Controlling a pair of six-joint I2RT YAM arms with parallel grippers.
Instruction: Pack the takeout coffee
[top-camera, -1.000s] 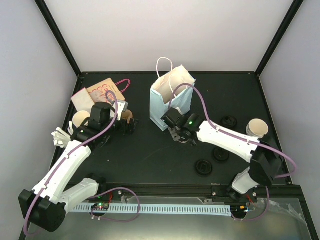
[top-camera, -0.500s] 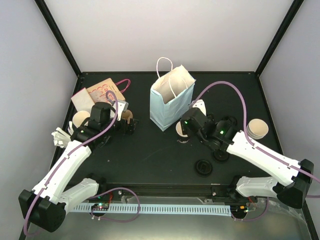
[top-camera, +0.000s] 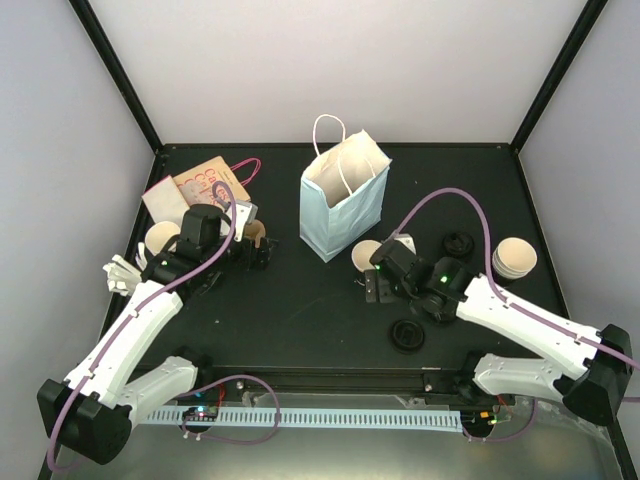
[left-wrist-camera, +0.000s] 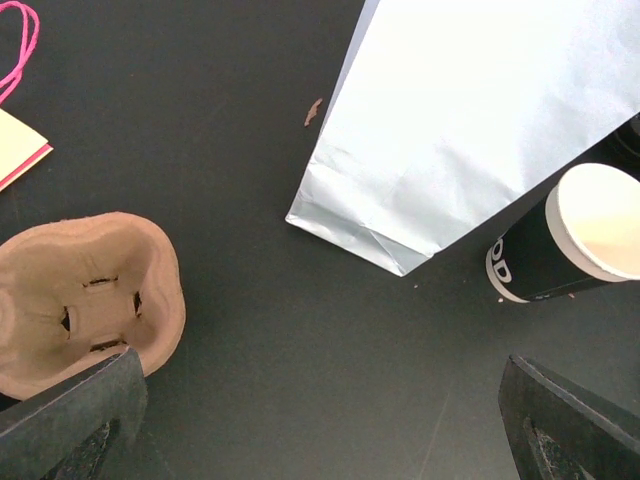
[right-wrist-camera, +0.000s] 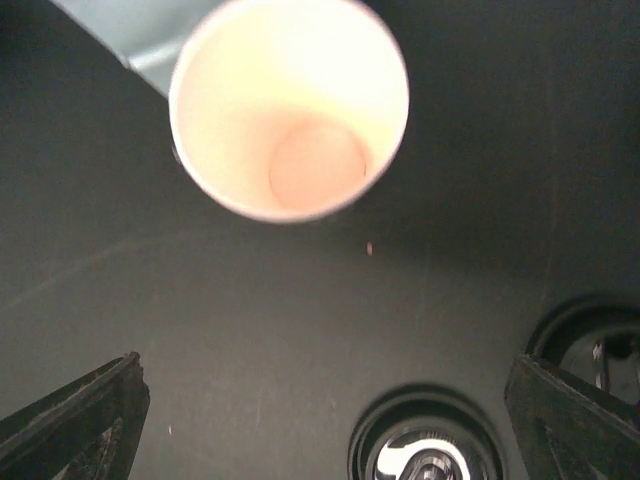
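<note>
The empty cup (right-wrist-camera: 290, 105) stands upright just beside the blue bag (top-camera: 340, 200), apart from the wide-open, empty right gripper (top-camera: 372, 287), probably awaiting a lid (top-camera: 408, 334), while the left gripper (left-wrist-camera: 320, 430), likewise open and empty, hovers by the carrier (left-wrist-camera: 85, 300).

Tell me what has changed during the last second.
The right hand opened, let go of the paper cup, now upright beside the light blue paper bag, and drew back toward the near edge. The left hand, open by the cup carrier, and the bag stayed as they were.
</note>
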